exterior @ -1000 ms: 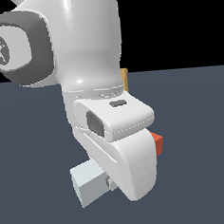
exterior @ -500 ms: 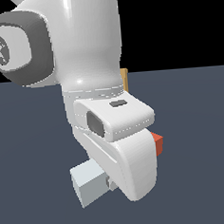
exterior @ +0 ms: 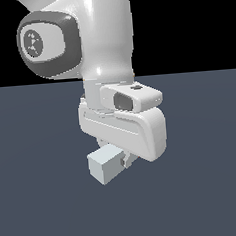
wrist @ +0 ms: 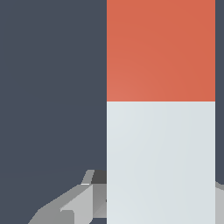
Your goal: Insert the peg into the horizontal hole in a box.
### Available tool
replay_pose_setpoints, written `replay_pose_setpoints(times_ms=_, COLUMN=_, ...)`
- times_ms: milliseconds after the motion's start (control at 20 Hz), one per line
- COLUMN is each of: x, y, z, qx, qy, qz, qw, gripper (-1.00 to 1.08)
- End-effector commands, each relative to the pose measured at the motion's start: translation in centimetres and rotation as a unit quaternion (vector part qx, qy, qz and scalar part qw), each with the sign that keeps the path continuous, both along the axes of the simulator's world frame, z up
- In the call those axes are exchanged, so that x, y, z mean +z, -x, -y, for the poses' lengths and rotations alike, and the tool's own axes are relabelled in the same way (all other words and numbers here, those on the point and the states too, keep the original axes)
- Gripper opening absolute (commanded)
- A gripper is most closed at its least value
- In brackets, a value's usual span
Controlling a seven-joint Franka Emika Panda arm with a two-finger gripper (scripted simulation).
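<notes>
The peg fills much of the wrist view, with its light grey-white part (wrist: 161, 162) nearer the camera and its red-orange end (wrist: 161, 50) farther out. My gripper (wrist: 153, 205) is shut on the peg's grey-white part, one finger (wrist: 76, 205) showing on one side and a sliver of the other at the frame edge. In the exterior view only the peg's grey end (exterior: 106, 163) sticks out under the white hand (exterior: 128, 129), above the dark floor. The box and its hole are hidden or out of view.
The white arm with its grey joint cap (exterior: 44, 43) fills the upper middle of the exterior view and blocks what lies behind it. The dark blue-grey floor (exterior: 205, 183) spreads all around.
The hand has risen and turned with the peg, whose grey end now sits higher. The red end and the tan sliver behind the arm no longer show in the exterior view.
</notes>
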State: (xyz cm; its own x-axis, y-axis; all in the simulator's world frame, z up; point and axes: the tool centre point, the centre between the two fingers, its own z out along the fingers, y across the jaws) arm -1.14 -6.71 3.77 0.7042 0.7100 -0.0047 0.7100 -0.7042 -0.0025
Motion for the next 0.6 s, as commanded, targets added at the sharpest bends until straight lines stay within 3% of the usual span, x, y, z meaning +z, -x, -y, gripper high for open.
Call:
replay_pose_setpoints(times_ms=0, x=1.2, y=-0.6, z=-3.0, qx=0.052, qy=0.000, qz=0.003, qw=0.9986, gripper=-1.00)
replay_pose_setpoints(times_ms=300, x=3.7, y=-0.1, z=-10.8, qx=0.191, qy=0.000, qz=0.003, qw=0.9816, gripper=-1.00)
replay_pose_setpoints(times_ms=550, x=5.0, y=1.2, z=-14.7, qx=0.263, qy=-0.001, qz=0.002, qw=0.9648, gripper=-1.00)
